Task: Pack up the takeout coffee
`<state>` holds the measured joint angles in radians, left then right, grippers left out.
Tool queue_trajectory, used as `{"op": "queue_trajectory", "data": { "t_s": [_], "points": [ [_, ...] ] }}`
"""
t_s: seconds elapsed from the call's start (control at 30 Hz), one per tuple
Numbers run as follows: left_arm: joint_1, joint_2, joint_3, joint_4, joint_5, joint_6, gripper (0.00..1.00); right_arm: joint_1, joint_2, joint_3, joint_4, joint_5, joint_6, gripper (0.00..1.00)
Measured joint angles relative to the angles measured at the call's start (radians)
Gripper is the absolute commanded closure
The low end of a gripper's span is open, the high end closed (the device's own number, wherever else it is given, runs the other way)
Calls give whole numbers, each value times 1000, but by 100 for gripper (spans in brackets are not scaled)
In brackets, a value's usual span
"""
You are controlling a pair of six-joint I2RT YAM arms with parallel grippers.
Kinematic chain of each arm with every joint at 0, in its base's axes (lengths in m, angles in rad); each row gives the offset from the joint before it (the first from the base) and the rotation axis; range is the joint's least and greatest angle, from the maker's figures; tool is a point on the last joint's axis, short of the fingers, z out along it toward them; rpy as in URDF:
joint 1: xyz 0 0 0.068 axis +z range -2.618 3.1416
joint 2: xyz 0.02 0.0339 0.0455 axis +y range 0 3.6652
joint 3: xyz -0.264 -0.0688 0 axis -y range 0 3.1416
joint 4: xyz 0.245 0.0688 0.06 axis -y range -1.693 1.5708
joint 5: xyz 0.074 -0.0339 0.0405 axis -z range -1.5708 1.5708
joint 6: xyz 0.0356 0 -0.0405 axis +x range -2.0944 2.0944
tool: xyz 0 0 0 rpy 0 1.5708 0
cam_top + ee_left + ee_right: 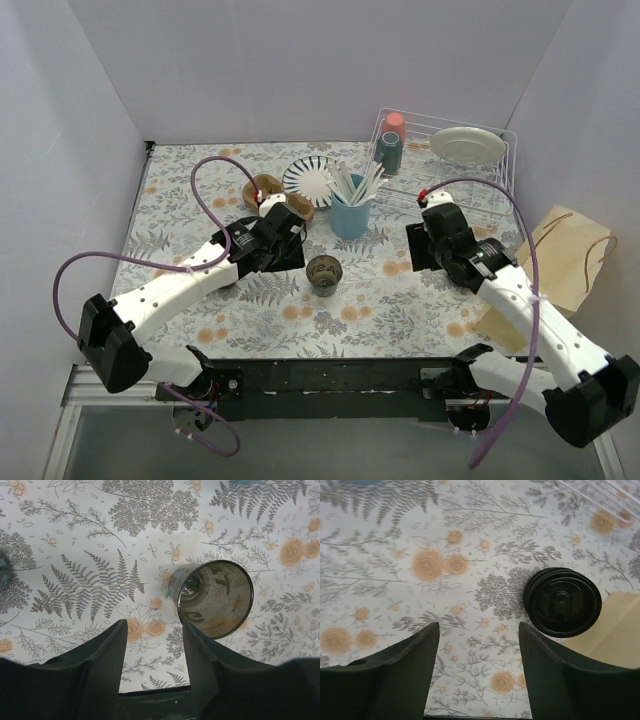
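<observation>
An open brown see-through coffee cup (324,272) stands upright on the floral tablecloth; it also shows in the left wrist view (215,600). My left gripper (283,250) (152,650) is open and empty, just left of the cup and above the cloth. A black lid (562,602) lies flat on the cloth by the edge of the brown paper bag (560,262) (615,635). My right gripper (418,248) (479,645) is open and empty, hovering left of the lid. The lid is hidden under the right arm in the top view.
A blue cup of stirrers (350,208) stands behind the coffee cup. A striped plate (308,180) and a brown item (264,190) lie at the back left. A wire dish rack (500,135) with a plate and a bottle stands at the back right.
</observation>
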<state>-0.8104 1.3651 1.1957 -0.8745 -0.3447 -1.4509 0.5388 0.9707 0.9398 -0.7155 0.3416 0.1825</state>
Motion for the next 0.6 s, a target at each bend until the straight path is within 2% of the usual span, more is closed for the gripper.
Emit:
{"op": "queue_trajectory", "data": {
  "t_s": [0.17, 0.43, 0.6],
  "points": [
    [10, -64, -76, 94, 103, 37, 52, -70, 173, -1, 11, 106, -24, 42],
    [10, -79, -177, 218, 208, 108, 51, -252, 294, -11, 66, 130, 3, 45],
    [10, -132, -211, 236, 241, 155, 50, -317, 332, -35, 118, 123, 24, 49]
  ]
}}
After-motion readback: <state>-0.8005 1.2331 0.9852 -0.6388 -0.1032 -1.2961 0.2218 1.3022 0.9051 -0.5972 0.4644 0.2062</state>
